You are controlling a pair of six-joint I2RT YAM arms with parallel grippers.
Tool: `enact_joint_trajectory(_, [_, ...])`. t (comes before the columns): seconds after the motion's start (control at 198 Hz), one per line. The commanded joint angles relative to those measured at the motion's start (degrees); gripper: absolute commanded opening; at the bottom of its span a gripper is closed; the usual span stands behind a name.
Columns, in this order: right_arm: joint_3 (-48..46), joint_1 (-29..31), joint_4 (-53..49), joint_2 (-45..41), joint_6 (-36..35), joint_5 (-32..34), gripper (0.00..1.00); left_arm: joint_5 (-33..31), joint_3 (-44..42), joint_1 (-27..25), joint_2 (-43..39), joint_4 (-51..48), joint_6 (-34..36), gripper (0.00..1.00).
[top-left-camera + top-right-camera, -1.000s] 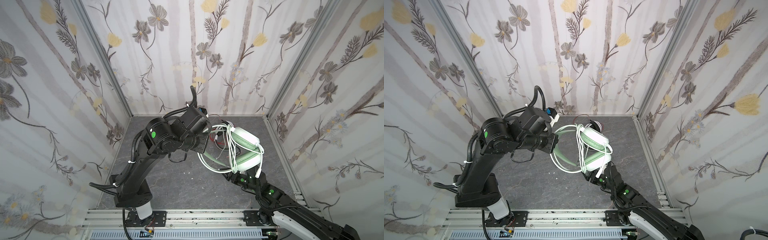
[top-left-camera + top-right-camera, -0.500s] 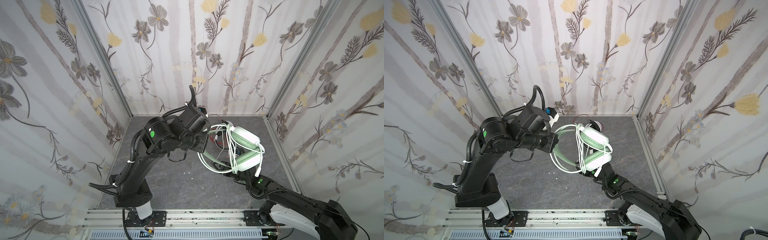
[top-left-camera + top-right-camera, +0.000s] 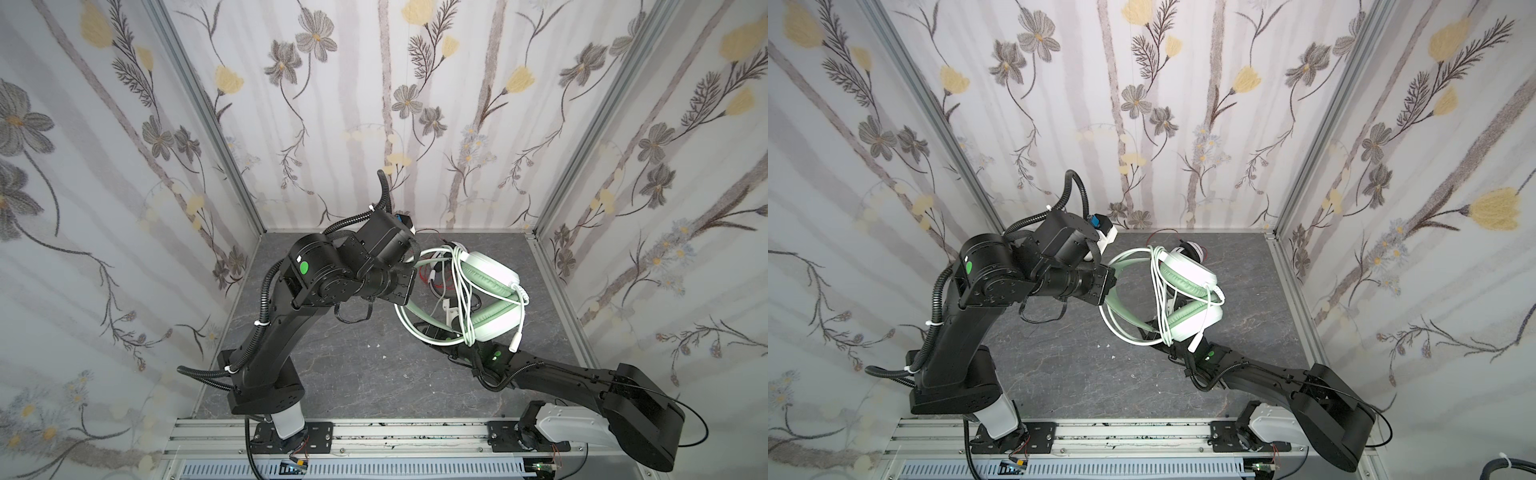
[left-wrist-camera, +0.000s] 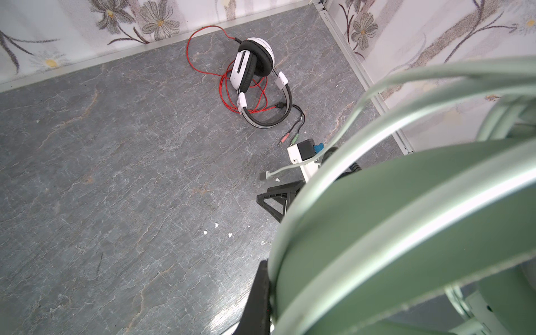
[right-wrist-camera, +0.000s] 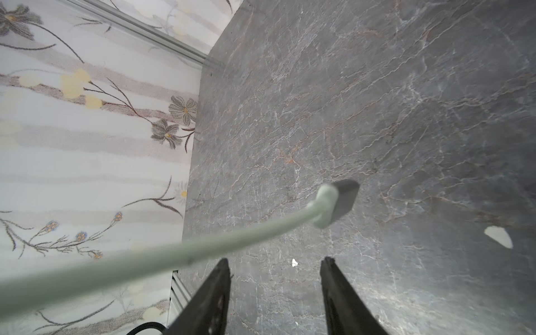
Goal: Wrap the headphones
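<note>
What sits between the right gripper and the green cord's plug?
Nothing visible. In the right wrist view the plug hangs just beyond the open right gripper, over the table. The green cord leading to it passes close by one finger.

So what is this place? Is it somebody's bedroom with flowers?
Likely a robot test booth, not a bedroom: flowered wall panels in metal frames box in a grey tabletop, and two black robot arms are bolted to a rail in front.

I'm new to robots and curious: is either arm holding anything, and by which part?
The left end effector grips the mint-green headset by its headband. The right end effector is open, holding nothing.
</note>
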Motion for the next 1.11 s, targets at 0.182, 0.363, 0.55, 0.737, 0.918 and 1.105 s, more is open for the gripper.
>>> enact_joint_trajectory(0.182, [3.8, 0.0, -6.3, 2.6, 0.2, 10.9, 0.53, 0.7, 0.4, 0.2, -0.6, -0.4, -1.7, 0.0])
enact_joint_trajectory(0.363, [3.8, 0.0, -7.1, 2.4, -0.5, 12.8, 0.55, 0.7, 0.4, 0.2, -0.9, -0.3, -1.9, 0.0])
enact_joint_trajectory(0.55, [3.2, -0.2, -5.9, 3.3, -0.5, 14.6, 0.42, 1.3, 0.5, 0.2, -0.9, 0.0, -2.1, 0.0])
enact_joint_trajectory(0.737, [3.2, -0.1, -4.9, 4.3, -1.0, 12.6, 0.05, 0.8, 0.5, 0.2, -1.3, -0.5, -2.2, 0.0])
enact_joint_trajectory(0.918, [2.8, 0.0, -8.3, 2.2, -1.8, 11.8, 0.01, -0.8, 0.4, 0.4, -1.7, -0.7, -2.7, 0.0])
enact_joint_trajectory(1.105, [3.4, 2.2, -15.4, -0.4, -5.3, 9.4, 0.01, 0.6, 0.4, 6.0, -2.2, 2.0, -4.7, 0.0])
